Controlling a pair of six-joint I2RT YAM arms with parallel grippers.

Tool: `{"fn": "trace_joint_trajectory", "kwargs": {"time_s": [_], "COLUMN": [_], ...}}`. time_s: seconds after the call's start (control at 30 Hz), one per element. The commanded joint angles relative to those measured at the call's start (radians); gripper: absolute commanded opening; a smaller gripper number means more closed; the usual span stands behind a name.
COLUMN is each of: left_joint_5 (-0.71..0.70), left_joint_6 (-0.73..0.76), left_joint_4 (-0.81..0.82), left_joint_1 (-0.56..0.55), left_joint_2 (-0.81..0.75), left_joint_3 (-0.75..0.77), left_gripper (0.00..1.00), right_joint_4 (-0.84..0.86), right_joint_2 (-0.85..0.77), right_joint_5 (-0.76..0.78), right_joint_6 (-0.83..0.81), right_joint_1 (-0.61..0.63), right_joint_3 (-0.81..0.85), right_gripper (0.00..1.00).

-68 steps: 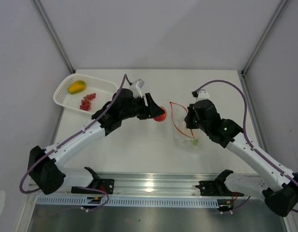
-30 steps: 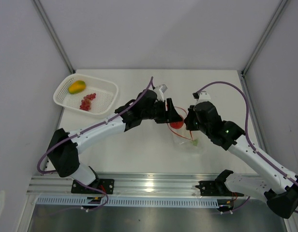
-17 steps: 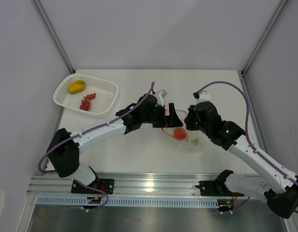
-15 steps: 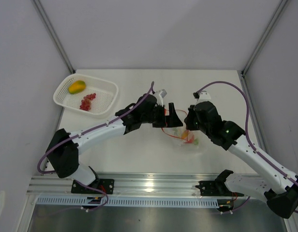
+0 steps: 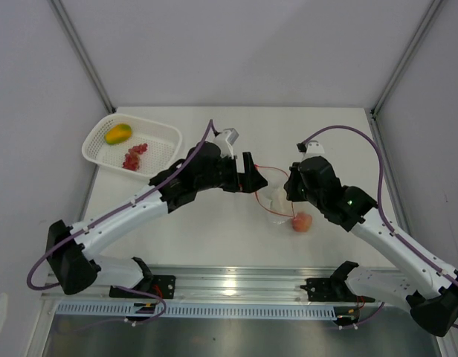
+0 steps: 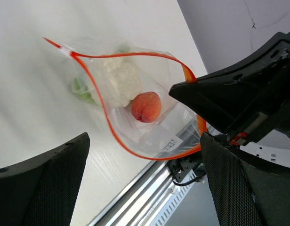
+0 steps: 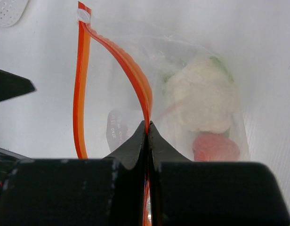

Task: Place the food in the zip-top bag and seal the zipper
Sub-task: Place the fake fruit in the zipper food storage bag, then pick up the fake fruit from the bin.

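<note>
White table (image 5: 214,230), plain and matt, enclosed by pale grey wall panels (image 5: 236,52) on metal posts (image 5: 84,56); ribbed metal rail (image 5: 236,286) along the near edge; white mesh basket (image 5: 158,149) at the far left corner, holding a mango (image 5: 118,134) and a grape bunch (image 5: 134,156). Clear bag (image 6: 149,136) lies on the table between the two grippers, mouth gaping; its red-orange zipper (image 6: 102,106) is unsealed. Left gripper (image 5: 251,177) is just outside the mouth, jaws spread wide, empty; right gripper (image 7: 147,127) is pinched closed on one lip of the zipper. Inside the bag: a white-and-green vegetable (image 6: 117,80) and a red-orange round fruit (image 6: 146,107), touching.
</note>
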Motion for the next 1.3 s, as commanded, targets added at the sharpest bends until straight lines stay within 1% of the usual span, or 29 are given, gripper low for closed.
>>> {"fn": "trace_joint_trajectory", "kwargs": {"time_s": [0.0,0.1,0.13,0.17,0.2,0.23,0.3,0.33,0.4,0.5,0.57,0.6,0.67,0.73,0.8,0.83,0.87,1.03,1.1,1.27], "left_joint_5": [-0.108,-0.140,-0.140,-0.169,-0.229,-0.264,-0.316,-0.323,-0.330,-0.338,-0.340,-0.332,-0.355,-0.417,-0.474,-0.506,-0.548,-0.590,-0.617,-0.692], "left_joint_6": [0.061,0.069,0.069,0.064,0.060,0.042,0.029,0.029,0.028,0.008,-0.024,-0.056,-0.075,-0.092,-0.113,-0.120,-0.123,-0.097,-0.072,-0.055], "left_joint_4": [-0.087,-0.138,-0.142,-0.151,-0.167,-0.181,-0.202,-0.198,-0.184,-0.146,-0.133,-0.130,-0.103,-0.078,-0.081,-0.093,-0.124,-0.165,-0.173,-0.208], "left_joint_1": [0.042,0.122,0.171,0.199,0.222,0.275,0.334,0.392,0.449,0.588,0.639,0.688,0.716,0.743,0.763,0.770,0.777,0.820,0.826,0.836], "left_joint_2": [-0.090,-0.139,-0.167,-0.178,-0.189,-0.196,-0.204,-0.201,-0.178,-0.118,-0.054,-0.032,0.007,0.064,0.121,0.141,0.161,0.285,0.308,0.385], "left_joint_3": [-0.009,-0.031,-0.035,-0.060,-0.069,-0.077,-0.088,-0.097,-0.094,-0.082,-0.077,-0.065,-0.059,-0.043,-0.013,0.033,0.046,0.159,0.198,0.237], "left_gripper": [1.00,1.00,1.00,1.00,0.99,0.99,0.99,1.00,0.99,1.00,0.99,0.99,1.00,0.99,1.00,1.00,1.00,0.99,0.96,0.88], "right_joint_4": [0.003,0.006,0.006,0.008,0.011,0.014,0.020,0.024,0.032,0.040,0.052,0.057,0.063,0.070,0.080,0.081,0.083,0.097,0.100,0.121], "right_joint_2": [-0.031,-0.032,-0.032,-0.032,-0.031,-0.031,-0.025,-0.023,-0.013,0.001,0.011,0.014,0.024,0.035,0.043,0.047,0.049,0.063,0.064,0.063], "right_joint_5": [0.021,0.021,0.023,0.023,0.023,0.024,0.021,0.021,0.020,0.012,0.007,0.006,-0.016,-0.049,-0.065,-0.072,-0.083,-0.123,-0.154,-0.209], "right_joint_6": [0.007,0.004,0.003,0.001,-0.002,-0.004,-0.010,-0.013,-0.020,-0.030,-0.034,-0.039,-0.040,-0.045,-0.048,-0.051,-0.054,-0.082,-0.096,-0.108], "right_joint_1": [0.006,0.006,0.006,0.006,0.006,0.006,0.006,0.006,0.006,0.006,0.006,0.004,-0.001,-0.008,-0.017,-0.022,-0.027,-0.077,-0.108,-0.152], "right_joint_3": [0.034,0.027,0.025,0.024,0.022,0.019,0.016,0.013,0.011,0.007,0.001,-0.002,-0.005,-0.005,-0.007,-0.007,-0.007,-0.013,-0.015,-0.021], "right_gripper": [0.00,0.00,0.00,0.00,0.00,0.00,0.00,0.00,0.00,0.00,0.00,0.00,0.00,0.00,0.00,0.00,0.00,0.00,0.00,0.00]}}
